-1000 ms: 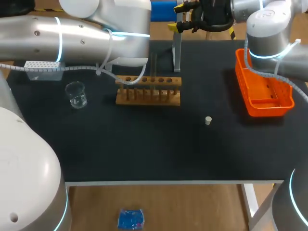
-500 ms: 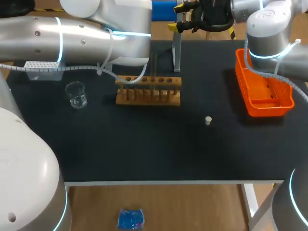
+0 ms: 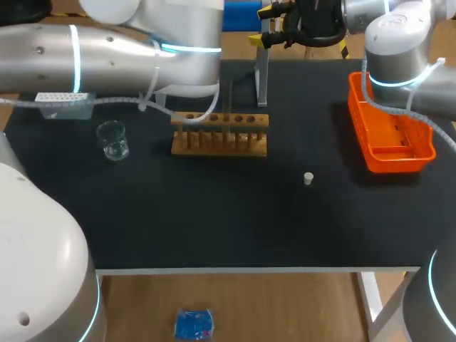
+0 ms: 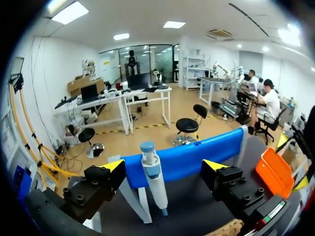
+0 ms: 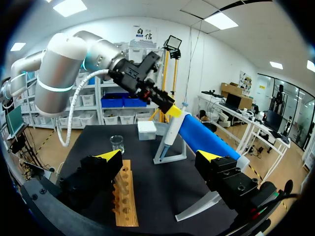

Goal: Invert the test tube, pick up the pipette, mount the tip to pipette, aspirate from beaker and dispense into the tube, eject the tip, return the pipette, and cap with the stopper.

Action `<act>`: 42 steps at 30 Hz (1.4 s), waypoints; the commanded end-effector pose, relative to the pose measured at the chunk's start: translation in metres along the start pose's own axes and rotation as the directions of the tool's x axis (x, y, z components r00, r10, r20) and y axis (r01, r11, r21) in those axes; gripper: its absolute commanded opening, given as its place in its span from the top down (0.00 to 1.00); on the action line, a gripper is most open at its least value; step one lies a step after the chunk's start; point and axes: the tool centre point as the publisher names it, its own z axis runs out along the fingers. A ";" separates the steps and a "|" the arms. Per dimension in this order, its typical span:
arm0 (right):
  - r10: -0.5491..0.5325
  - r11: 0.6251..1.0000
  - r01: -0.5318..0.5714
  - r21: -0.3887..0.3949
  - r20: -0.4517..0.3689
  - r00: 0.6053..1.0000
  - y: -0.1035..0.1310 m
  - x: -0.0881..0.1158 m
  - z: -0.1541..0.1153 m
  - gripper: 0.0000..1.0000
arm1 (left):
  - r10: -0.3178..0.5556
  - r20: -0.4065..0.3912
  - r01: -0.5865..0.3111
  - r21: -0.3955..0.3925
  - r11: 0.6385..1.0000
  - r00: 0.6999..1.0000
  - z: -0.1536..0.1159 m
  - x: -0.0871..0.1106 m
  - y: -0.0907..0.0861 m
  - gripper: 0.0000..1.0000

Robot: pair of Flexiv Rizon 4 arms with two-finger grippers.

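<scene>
The pipette [image 4: 152, 179] hangs on its stand [image 3: 261, 75] at the table's far side. My left gripper [image 4: 163, 167] is open, with the pipette ahead of it and in line with the gap between its fingers, untouched. In the right wrist view the left gripper [image 5: 170, 109] is level with the top of the pipette [image 5: 172, 130]. My right gripper [image 5: 159, 156] is open and empty, held high over the wooden rack [image 5: 125, 196]; in the head view it [image 3: 262, 25] points left. A thin tube [image 3: 230, 96] stands in the rack [image 3: 219, 133]. The beaker [image 3: 112, 140] and the white stopper [image 3: 308, 178] sit on the mat.
A tip box [image 3: 64, 102] lies at the far left behind the beaker. An orange basket [image 3: 390, 128] stands at the right under my right arm [image 3: 399, 43]. My left arm [image 3: 107, 53] spans the back left above the rack.
My left arm's big link has shifted slightly in the head view. The right arm and the things on the table have not moved.
</scene>
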 end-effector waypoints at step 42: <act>0.000 1.000 0.000 0.003 -0.001 1.000 0.001 0.000 -0.001 0.00 | 0.410 -0.663 -0.248 0.329 0.911 0.626 -0.073 0.074 0.121 0.00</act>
